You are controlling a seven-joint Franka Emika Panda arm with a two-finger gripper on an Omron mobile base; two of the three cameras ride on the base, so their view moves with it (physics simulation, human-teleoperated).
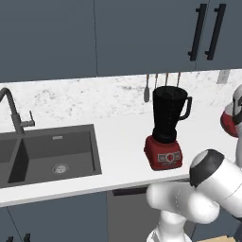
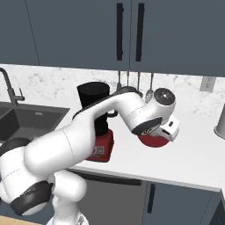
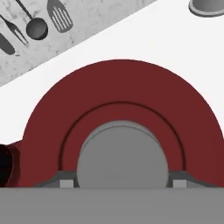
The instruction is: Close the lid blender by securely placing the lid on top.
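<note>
My gripper point(image 3: 122, 183): it is right over the lid, looking straight down on it. In the right base view my hand sits low by the counter, to the right of the blender.

My jaws: they are closed in on the grey knob point(image 3: 122, 155) in the middle of the lid. One finger tip point(image 3: 65, 183) is on one side of the knob and the other tip is on the far side. Both tips look like they touch the knob.

Lid point(image 3: 122, 87): a round red disc. It lies just under my hand. The grey knob sits between my two tips, and the red ring shows as an arch over them. In the right base view the lid point(image 2: 151, 141) peeks out red under my hand. I cannot tell if it rests on the counter or hangs a little above it.

Blender point(image 1: 166, 127): a tall black jar on a boxy red base. It stands upright on the white counter point(image 1: 123, 142), between the sink and my hand. The top of the jar is open. The lid is off to the right of the blender, near it but not touching.

Sink point(image 1: 52, 151): a dark bowl set in the counter, far to the left of the blender, with a tap point(image 1: 14, 113) behind it.

Tools on the wall point(image 3: 39, 24): a ladle, a flat turner and a fork hang behind the blender.
</note>
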